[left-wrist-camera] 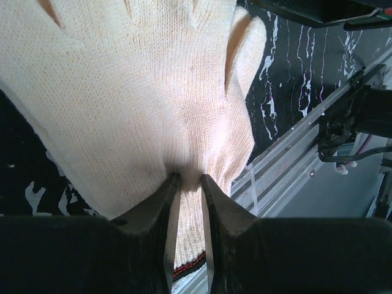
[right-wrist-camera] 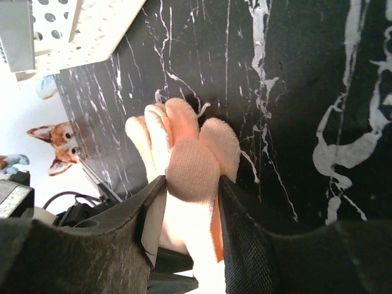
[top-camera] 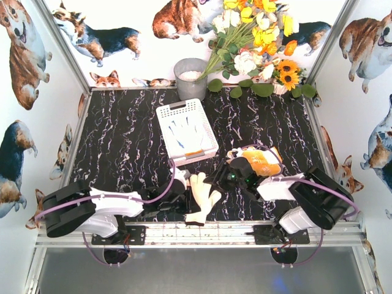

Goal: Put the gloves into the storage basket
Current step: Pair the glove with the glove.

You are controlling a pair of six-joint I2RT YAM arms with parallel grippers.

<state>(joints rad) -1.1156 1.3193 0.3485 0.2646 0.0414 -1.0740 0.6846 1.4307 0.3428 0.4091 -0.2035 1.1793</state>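
The white latticed storage basket (top-camera: 187, 131) stands mid-table with a blue-palmed white glove (top-camera: 184, 136) lying in it; its corner also shows in the right wrist view (right-wrist-camera: 79, 24). My left gripper (top-camera: 182, 196) is shut on a cream glove (top-camera: 203, 196) near the front edge. In the left wrist view the jaws (left-wrist-camera: 188, 180) pinch the cream glove (left-wrist-camera: 135, 92) near its cuff, and the glove spreads out ahead. My right gripper (top-camera: 231, 175) is closing on the same cream glove (top-camera: 260, 160). In the right wrist view the glove's fingers (right-wrist-camera: 184, 144) stick out between the jaws (right-wrist-camera: 191, 180).
A grey round pot (top-camera: 190, 76) stands at the back behind the basket. A bunch of flowers (top-camera: 257, 43) fills the back right corner. An aluminium rail (top-camera: 202, 231) runs along the front edge, just below the cream glove. Corgi-print walls close in three sides.
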